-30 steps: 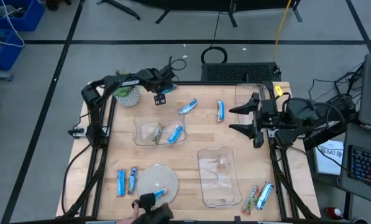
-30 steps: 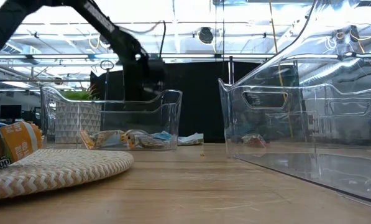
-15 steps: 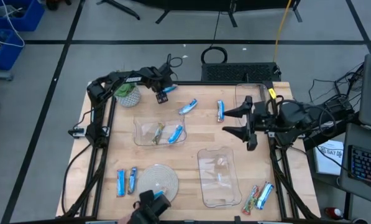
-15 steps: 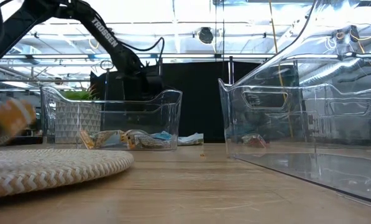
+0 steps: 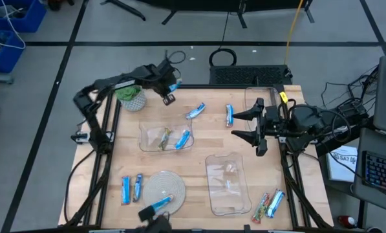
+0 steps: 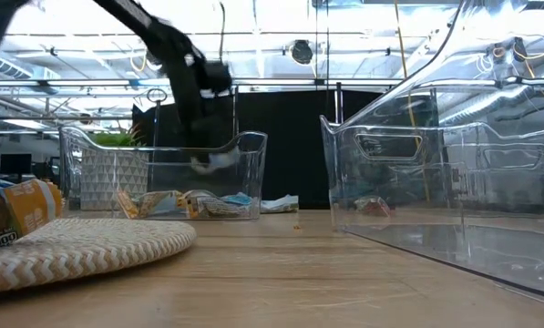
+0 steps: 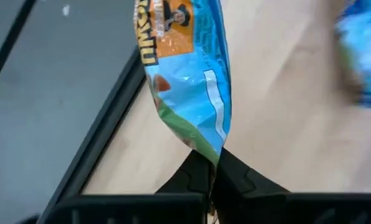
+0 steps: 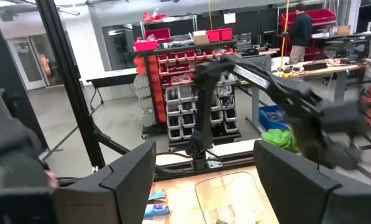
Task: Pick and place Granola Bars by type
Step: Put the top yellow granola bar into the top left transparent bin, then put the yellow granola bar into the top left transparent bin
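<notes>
We see the left pincer up over the far left part of the table, pressed together on the tail end of a blue granola bar, which hangs out past its fingertips. Just beside the left pincer sits a green plant pot; nearer the table middle from it is a clear bin with a blue bar and a multicoloured one inside. Two loose blue bars lie between the left pincer and the right pincer, which hovers spread wide, gripping nothing, near the table's right edge. A second clear bin lies just beside the right pincer, and two bars sit past that bin at the corner. Well apart from both pincers: a round woven plate with a bar at its rim, two blue bars beside it.
</notes>
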